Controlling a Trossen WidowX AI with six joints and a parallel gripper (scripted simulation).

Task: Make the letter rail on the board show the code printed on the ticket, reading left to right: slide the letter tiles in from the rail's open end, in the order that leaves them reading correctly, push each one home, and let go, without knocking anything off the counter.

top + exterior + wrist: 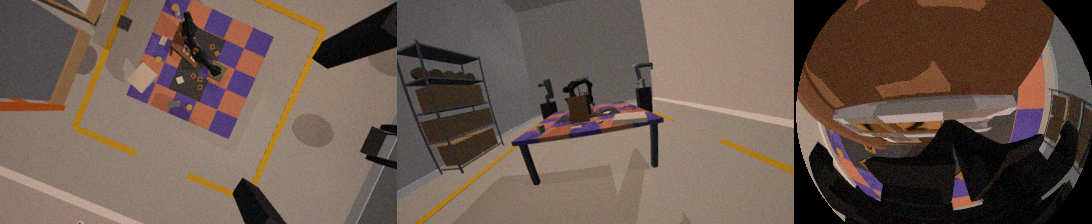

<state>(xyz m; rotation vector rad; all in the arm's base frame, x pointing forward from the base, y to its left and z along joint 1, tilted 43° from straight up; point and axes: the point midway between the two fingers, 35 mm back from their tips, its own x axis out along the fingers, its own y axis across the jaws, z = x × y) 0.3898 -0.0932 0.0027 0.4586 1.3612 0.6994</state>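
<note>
The brown board point(178, 41) point(578, 108) point(944, 45) stands upright on the table and fills the top of the wrist view. Its pale letter rail point(979, 103) runs across below. Two orange tiles sit side by side in it, a left tile point(869, 126) and a right tile point(914, 126); their dark marks are too foreshortened to read. My gripper point(949, 123) is shut and empty, its tips in front of the rail just right of the right tile; contact is unclear. Several loose tiles, including one tile point(212, 46) and another tile point(193, 76), lie on the dark mat point(185, 88). The ticket's print is unreadable.
A white square point(179, 80) lies on the mat. A large cream block point(142, 77) point(629, 119) is near the table edge. A grey block point(174, 104), yellow discs point(158, 59) point(189, 107) and a cup point(540, 128) also stand about the checkered counter.
</note>
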